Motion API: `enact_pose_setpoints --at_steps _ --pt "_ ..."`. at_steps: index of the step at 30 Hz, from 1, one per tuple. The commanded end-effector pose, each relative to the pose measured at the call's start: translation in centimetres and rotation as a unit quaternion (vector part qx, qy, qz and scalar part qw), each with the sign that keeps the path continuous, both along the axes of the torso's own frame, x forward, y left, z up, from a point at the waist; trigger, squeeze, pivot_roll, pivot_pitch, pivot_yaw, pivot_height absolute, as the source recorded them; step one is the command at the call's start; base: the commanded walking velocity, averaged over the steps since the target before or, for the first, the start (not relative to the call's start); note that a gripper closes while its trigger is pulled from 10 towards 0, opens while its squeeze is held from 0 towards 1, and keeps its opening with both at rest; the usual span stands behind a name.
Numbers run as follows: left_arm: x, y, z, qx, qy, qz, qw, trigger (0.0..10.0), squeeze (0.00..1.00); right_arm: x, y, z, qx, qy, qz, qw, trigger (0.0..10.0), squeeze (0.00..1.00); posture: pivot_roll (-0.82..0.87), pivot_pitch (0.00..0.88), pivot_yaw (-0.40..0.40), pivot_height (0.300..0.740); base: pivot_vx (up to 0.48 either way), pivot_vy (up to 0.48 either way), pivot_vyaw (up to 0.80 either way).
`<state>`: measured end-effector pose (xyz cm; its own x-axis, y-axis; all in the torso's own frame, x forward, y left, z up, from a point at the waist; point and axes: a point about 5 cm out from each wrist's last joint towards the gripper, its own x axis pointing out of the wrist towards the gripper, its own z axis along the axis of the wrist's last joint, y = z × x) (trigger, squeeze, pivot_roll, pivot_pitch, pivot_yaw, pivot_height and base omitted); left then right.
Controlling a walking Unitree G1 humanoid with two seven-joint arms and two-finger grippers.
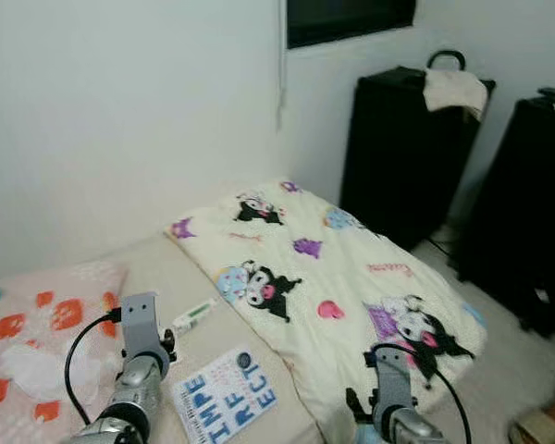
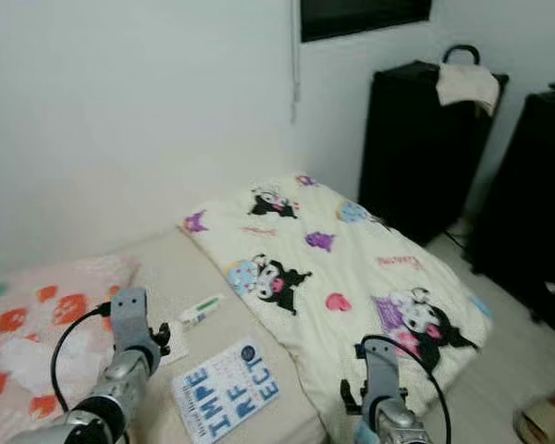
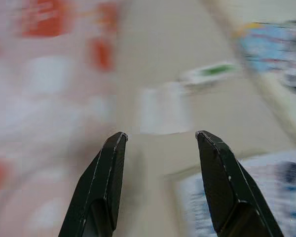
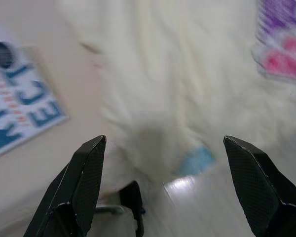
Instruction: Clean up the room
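A white book point(image 1: 227, 393) with blue letters lies on the beige bed sheet point(image 1: 157, 268), close in front of me. Beyond it rest a white-and-green tube point(image 1: 194, 317) and a small white card point(image 3: 163, 108). A cream blanket point(image 1: 333, 277) with cartoon prints covers the right half of the bed. My left gripper point(image 3: 160, 140) hovers open over the sheet, short of the card, with the book's corner point(image 3: 246, 197) beside it. My right gripper point(image 4: 163, 148) is open above the blanket's hanging edge, the book point(image 4: 19, 103) off to one side. Both wrist views are blurred.
A pillow point(image 1: 37, 342) with red patterns lies at the left. Two tall black cabinets point(image 1: 402, 153) point(image 1: 527, 203) stand along the right wall, a pale cloth point(image 1: 455, 91) draped on the farther one. Light floor point(image 1: 499, 370) runs beside the bed; a small blue patch is part of the blanket's print.
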<state>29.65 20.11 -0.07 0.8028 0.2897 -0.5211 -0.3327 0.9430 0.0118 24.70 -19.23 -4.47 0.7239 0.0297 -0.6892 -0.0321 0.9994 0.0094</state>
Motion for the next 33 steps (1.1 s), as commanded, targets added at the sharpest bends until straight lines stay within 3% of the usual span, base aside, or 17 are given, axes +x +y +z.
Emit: enact_pose_setpoints --at_steps 1,8,16,33 --pt "-0.4 1.4 -0.1 0.025 0.01 0.019 0.999 10.0 0.0 0.4 0.8 0.2 0.005 -0.01 0.013 1.0 10.0 0.0 -0.12 0.021 0.036 0.74 0.0 0.0 0.77" --pt "-0.6 1.6 -0.2 0.061 0.03 0.023 0.997 10.0 0.0 0.4 0.8 0.2 0.013 -0.009 0.006 1.0 10.0 0.0 -0.12 0.021 0.042 0.74 0.0 0.0 0.66" --pt "-1.2 1.1 -1.0 0.048 0.05 0.016 0.997 10.0 0.0 0.2 0.6 0.1 0.021 -0.005 -0.012 1.0 10.0 0.0 -0.12 0.022 0.042 0.74 0.0 0.0 0.0" --pt "-1.3 0.0 -1.3 0.031 0.054 -0.003 0.998 10.0 0.0 0.2 0.4 0.0 0.018 0.0 -0.012 1.0 10.0 0.0 -0.13 0.009 0.037 0.74 -0.31 0.0 0.0"
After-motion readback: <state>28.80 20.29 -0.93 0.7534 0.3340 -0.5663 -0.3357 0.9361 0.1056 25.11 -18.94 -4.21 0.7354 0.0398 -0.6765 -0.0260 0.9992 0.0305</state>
